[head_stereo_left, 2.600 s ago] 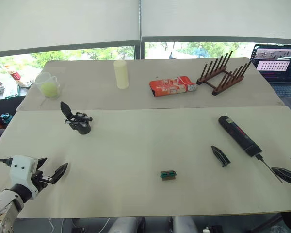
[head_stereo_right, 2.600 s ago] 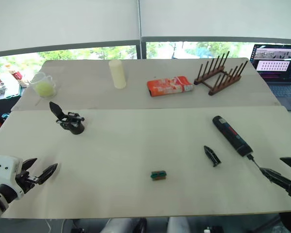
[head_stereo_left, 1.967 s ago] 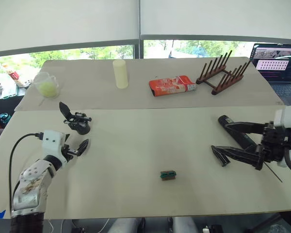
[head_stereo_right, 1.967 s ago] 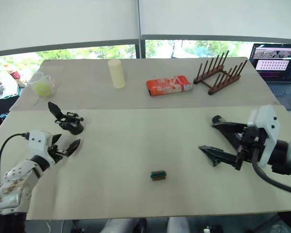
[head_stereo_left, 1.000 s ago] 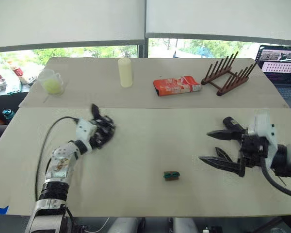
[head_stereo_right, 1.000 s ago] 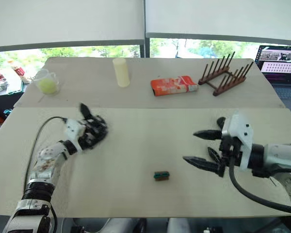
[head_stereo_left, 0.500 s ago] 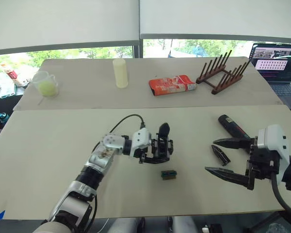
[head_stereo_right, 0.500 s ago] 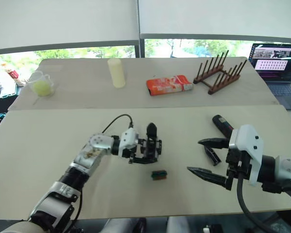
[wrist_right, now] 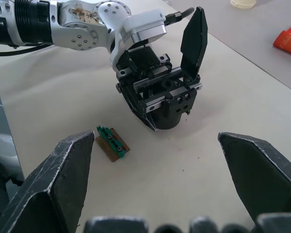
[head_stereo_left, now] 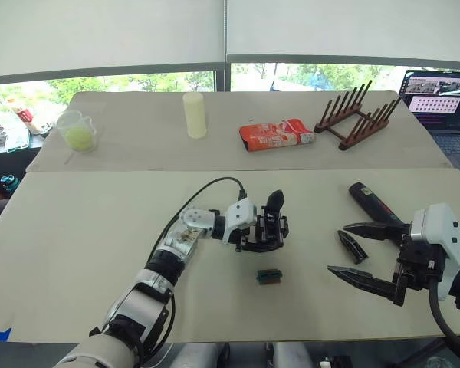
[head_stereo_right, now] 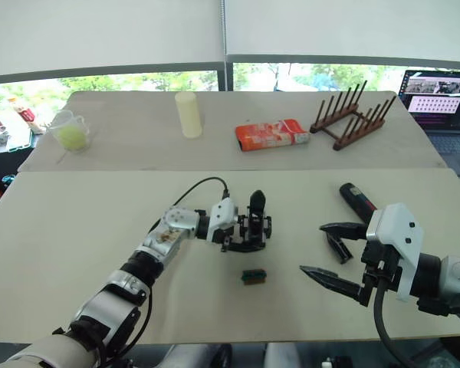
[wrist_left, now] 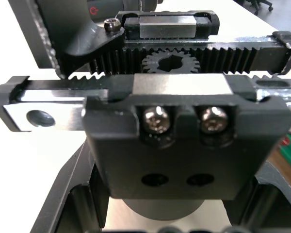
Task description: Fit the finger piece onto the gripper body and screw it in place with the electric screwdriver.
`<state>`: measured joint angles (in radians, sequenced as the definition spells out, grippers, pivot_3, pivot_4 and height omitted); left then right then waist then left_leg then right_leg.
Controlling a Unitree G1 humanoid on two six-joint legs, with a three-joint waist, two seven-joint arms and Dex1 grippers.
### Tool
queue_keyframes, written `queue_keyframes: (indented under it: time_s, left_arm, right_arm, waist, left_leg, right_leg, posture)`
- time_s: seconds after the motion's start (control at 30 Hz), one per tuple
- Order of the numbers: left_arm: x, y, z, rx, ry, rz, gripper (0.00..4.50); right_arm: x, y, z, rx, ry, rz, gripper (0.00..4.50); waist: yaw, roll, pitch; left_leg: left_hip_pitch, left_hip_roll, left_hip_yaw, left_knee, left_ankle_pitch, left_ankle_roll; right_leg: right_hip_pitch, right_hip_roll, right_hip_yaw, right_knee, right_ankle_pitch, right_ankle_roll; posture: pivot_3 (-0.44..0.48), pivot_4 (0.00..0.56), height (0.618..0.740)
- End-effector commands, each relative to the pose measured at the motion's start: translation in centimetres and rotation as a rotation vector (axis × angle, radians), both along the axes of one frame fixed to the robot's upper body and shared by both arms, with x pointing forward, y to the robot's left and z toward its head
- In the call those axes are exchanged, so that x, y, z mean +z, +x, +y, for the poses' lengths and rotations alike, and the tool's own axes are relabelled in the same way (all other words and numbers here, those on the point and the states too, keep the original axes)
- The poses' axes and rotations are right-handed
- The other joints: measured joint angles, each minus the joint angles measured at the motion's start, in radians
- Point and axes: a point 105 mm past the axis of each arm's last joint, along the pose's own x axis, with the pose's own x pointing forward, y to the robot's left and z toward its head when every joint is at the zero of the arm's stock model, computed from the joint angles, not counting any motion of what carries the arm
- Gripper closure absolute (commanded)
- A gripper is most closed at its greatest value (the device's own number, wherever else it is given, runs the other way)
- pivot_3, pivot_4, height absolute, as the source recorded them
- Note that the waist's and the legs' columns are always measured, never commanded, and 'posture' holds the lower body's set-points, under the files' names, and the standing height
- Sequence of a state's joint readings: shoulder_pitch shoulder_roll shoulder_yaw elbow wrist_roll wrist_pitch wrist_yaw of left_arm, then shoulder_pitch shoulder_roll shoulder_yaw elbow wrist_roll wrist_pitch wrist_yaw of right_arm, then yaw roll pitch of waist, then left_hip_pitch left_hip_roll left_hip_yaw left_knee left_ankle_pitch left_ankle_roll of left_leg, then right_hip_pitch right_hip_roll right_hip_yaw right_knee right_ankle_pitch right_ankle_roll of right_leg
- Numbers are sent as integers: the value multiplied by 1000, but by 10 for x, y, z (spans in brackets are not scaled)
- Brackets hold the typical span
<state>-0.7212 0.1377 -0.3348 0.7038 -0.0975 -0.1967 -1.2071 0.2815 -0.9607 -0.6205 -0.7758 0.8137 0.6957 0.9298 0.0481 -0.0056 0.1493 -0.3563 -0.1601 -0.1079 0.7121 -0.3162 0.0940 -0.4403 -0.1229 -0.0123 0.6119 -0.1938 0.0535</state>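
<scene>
The left tool's (head_stereo_left: 267, 234) own fingers are mostly hidden behind the gripper body (head_stereo_left: 270, 228) it pinches, and in the left wrist view the body's toothed racks, central pinion and two bright screws crowd the frame, so the tabletop (head_stereo_left: 100, 230) beneath is barely seen. The body sits near the tabletop's middle, its single pointed finger upright, rounded base low, just beyond the small green block (head_stereo_left: 268, 276). The right tool (head_stereo_left: 366, 257) hangs spread wide, holding nothing; its upper finger lies just beside the finger piece (head_stereo_left: 349, 245), a small black wedge lying flat, though contact cannot be made out. The electric screwdriver (head_stereo_left: 376, 205) lies just behind, its near end cut off by the right tool's white housing.
</scene>
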Motion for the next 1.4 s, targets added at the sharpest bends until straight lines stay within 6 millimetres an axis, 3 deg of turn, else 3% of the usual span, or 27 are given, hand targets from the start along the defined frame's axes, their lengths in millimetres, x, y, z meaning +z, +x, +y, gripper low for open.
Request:
queue_keyframes:
  time_s: [0.03,0.13,0.23,0.37,0.5,0.6,0.7,0.8,0.87,0.97,1.07,1.27,1.4]
  left_arm:
    - [12,7,-2,2,-24,-58,1015]
    - [9,9,13,15,-1,-44,47]
    - [13,9,35,44,-9,-44,47]
    - [26,0,70,61,-7,-32,47]
    - [51,-18,98,46,13,-18,47]
    - [79,-38,111,4,46,-24,47]
    - [107,-58,108,-51,58,-39,47]
    - [119,-67,96,-82,14,-19,47]
    - [121,-65,87,-73,-22,-29,47]
    - [122,-74,82,-99,-30,-21,47]
    - [124,-79,81,-107,-21,-24,47]
    - [128,-81,80,-107,-21,-30,47]
    - [130,-82,79,-104,-22,-30,47]
  right_arm:
    - [7,0,2,14,-23,-54,0]
    - [4,-1,1,19,-79,-50,0]
    - [6,-2,-5,31,-191,-21,0]
    - [22,7,-18,-33,-217,96,0]
    - [30,19,-28,-135,-219,225,0]
    - [21,24,-42,-223,-297,379,0]
    - [12,36,-50,-340,-238,554,0]
    - [-2,46,-52,-397,-250,682,0]
    - [-11,53,-51,-412,-250,762,0]
    - [-29,70,-65,-533,-297,821,0]
    - [-40,79,-73,-581,-319,857,0]
    - [-51,92,-69,-572,-311,871,0]
    - [-64,89,-70,-554,-347,892,0]
  waist:
    - [0,0,0]
    - [0,0,0]
    - [-7,0,0]
    - [-12,1,0]
    - [-8,1,0]
    - [-4,2,0]
    - [-5,2,1]
    - [-8,3,1]
    - [-10,3,1]
    - [-14,3,1]
    - [-17,3,1]
    - [-22,3,1]
    - [-21,3,1]
  left_leg:
    - [0,0,0,0,0,0]
    - [0,0,0,0,0,0]
    - [0,0,0,0,0,0]
    - [0,1,0,0,0,0]
    - [0,1,-1,-1,0,0]
    - [-1,1,-2,0,0,0]
    - [-2,1,-2,0,-2,-3]
    - [-3,0,-1,0,-5,-8]
    - [-2,0,-1,0,-5,-8]
    - [-4,1,-1,1,-4,-7]
    - [-13,0,0,3,0,0]
    - [-15,-1,0,5,0,0]
    - [-15,-1,1,5,0,0]
  right_leg:
    - [0,0,0,0,0,0]
    - [0,0,0,0,0,0]
    - [0,0,0,1,0,0]
    - [-2,1,1,1,0,0]
    - [-1,-1,0,0,0,0]
    - [-1,0,0,0,0,0]
    - [-2,-2,-1,-2,1,-1]
    - [0,-6,0,-4,1,-1]
    - [0,-6,-1,-3,1,-1]
    - [-3,-6,0,-2,1,-1]
    - [-14,-7,0,2,1,-2]
    - [-16,-7,-3,3,1,-2]
    - [-16,-6,-2,4,1,-2]
  posture:
    - [0,150,740]
    - [0,150,740]
    - [0,150,740]
    - [0,150,740]
    - [0,150,740]
    - [0,150,740]
    - [0,150,740]
    - [0,150,740]
    - [0,150,740]
    - [0,150,740]
    - [0,150,740]
    - [0,150,740]
    - [0,150,740]
